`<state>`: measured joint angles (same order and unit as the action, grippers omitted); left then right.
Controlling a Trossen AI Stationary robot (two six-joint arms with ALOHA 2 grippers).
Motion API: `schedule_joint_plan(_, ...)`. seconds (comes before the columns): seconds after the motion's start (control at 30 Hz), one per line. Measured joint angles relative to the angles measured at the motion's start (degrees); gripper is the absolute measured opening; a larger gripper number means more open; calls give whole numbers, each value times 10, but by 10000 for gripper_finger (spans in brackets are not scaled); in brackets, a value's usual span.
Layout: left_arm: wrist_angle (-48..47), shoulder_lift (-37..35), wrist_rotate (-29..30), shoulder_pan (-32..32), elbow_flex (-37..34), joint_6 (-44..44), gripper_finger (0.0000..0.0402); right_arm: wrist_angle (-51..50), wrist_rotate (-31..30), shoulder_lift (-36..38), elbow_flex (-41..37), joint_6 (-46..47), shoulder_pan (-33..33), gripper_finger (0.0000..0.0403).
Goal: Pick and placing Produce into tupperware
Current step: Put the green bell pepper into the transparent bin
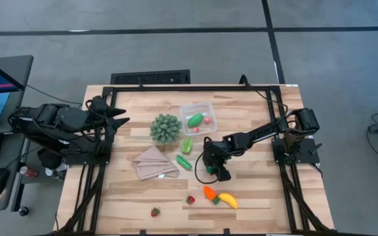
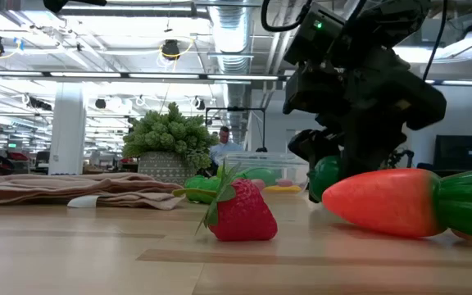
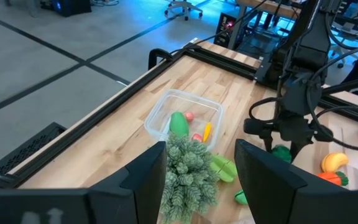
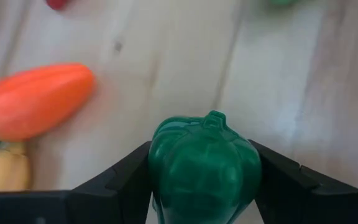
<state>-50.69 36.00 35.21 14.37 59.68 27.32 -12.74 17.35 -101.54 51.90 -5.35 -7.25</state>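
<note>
My right gripper (image 1: 212,172) is shut on a green toy pepper (image 4: 202,163) at the table's middle right, just far of the orange carrot (image 1: 209,193) and the yellow banana (image 1: 228,200). The clear tupperware (image 1: 197,118) stands toward the far edge and holds a green pod (image 3: 178,122) and small red pieces. Two green pods (image 1: 185,153) lie between it and my right gripper. Two red strawberries (image 1: 190,199) (image 1: 155,212) lie near the front edge. My left gripper (image 3: 201,177) hangs open, raised over the table's left side, with nothing between its fingers. My right gripper pinches the pepper between its two fingers, one on each of two opposite sides (image 4: 158,171). The fingers slant down from the table's right side. The pepper's stem end (image 4: 215,117) points away from the gripper. Whether its underside rests on the table, I cannot tell.
A spiky green ball (image 1: 165,128) sits left of the tupperware, and a tan folded cloth (image 1: 155,164) lies nearer the front. A dark frame (image 1: 176,88) runs around the tabletop. Bare wood lies at the front left and far right.
</note>
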Motion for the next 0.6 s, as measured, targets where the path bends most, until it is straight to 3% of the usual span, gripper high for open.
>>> schedule_joint_plan(0.33,0,0,0,0,0,-6,180,45,22,7,0,41,3,226)
schedule_joint_plan(0.6,0,0,-1,0,0,-10,180,54,21,56,0,66,29,227)
